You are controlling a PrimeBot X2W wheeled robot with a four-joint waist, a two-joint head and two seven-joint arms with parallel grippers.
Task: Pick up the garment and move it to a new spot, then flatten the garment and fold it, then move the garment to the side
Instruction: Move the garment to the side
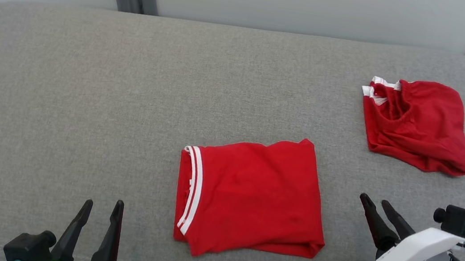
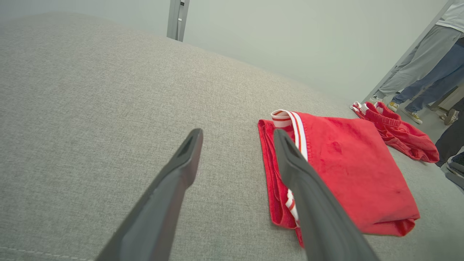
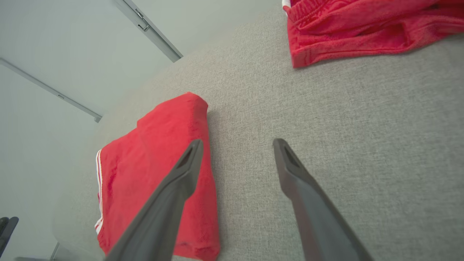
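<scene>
Grey fabric-covered bench (image 1: 86, 84) as seen from the head camera, with a pale wall panel behind it. At the bench's centre, towards the near edge, lies the garment (image 1: 251, 196), red, lying as a compact, roughly rectangular stack with its white-striped hem (image 1: 191, 188) along the left side and several layers visible at the lower left corner; the top face is fairly smooth, with shallow creases only. A second red garment (image 1: 417, 123), also trimmed in white, lies well apart at the far right of the bench in a looser, more rumpled bundle. The left gripper (image 1: 104, 202) hovers at the lower left, clear of the cloth, its two dark fingers parted by a moderate gap with nothing between them; its wrist view shows the right-hand finger passing in front of the striped hem without evident contact. The right gripper (image 1: 374, 199) stands just right of the garment's near right corner, fingers likewise spread and empty, over bare bench. Trousered legs of persons (image 2: 424, 65) appear beyond the bench's far end in the left wrist view. Progress, as judged from the lie of the cloth: relocation, flattening and folding appear complete, since the garment rests as a neat stack and neither gripper has hold of it. What remains is the final transfer to the side, which calls for a fresh grasp on the stack without spilling its layers.
</scene>
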